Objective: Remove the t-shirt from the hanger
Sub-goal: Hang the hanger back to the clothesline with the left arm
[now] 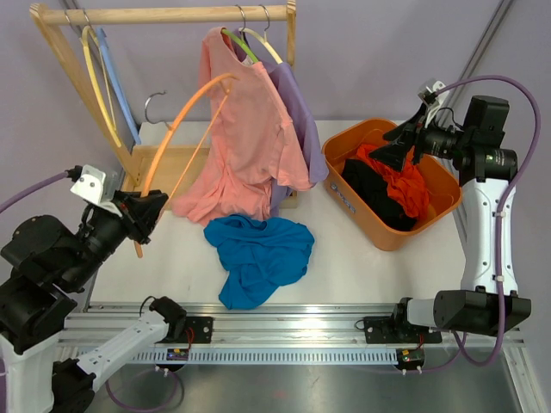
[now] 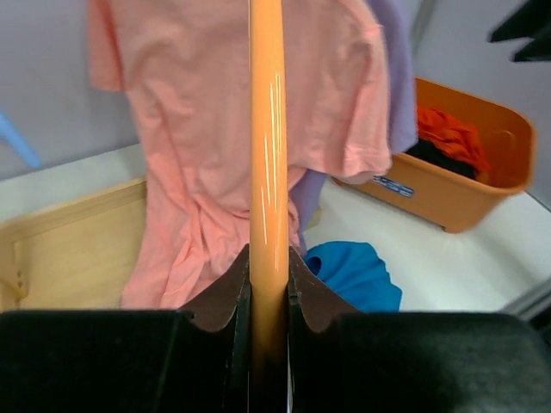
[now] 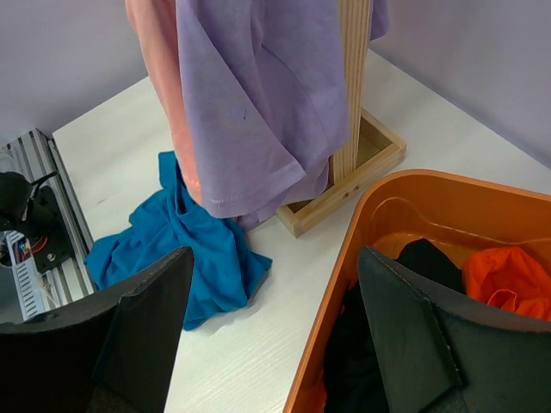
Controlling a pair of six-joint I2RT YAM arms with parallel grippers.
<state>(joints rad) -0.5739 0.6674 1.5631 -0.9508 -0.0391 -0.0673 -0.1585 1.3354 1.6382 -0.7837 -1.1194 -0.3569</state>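
A pink t-shirt (image 1: 250, 138) hangs from the wooden rack (image 1: 172, 15), its lower part resting on the rack's base. An orange hanger (image 1: 176, 129) arcs from the shirt's shoulder down and to the left. My left gripper (image 1: 146, 213) is shut on its lower end. In the left wrist view the orange hanger (image 2: 267, 129) runs straight up between the fingers of the left gripper (image 2: 269, 275), with the pink t-shirt (image 2: 198, 129) behind it. My right gripper (image 1: 400, 148) hovers open over the orange basket (image 1: 344, 151); in its wrist view the right gripper (image 3: 271, 344) holds nothing.
A purple t-shirt (image 1: 297, 112) hangs behind the pink one. A blue t-shirt (image 1: 258, 258) lies crumpled on the table. The basket holds black (image 1: 379, 194) and red-orange clothes (image 1: 405, 181). Bare yellow and blue hangers (image 1: 103, 77) hang at the rack's left end.
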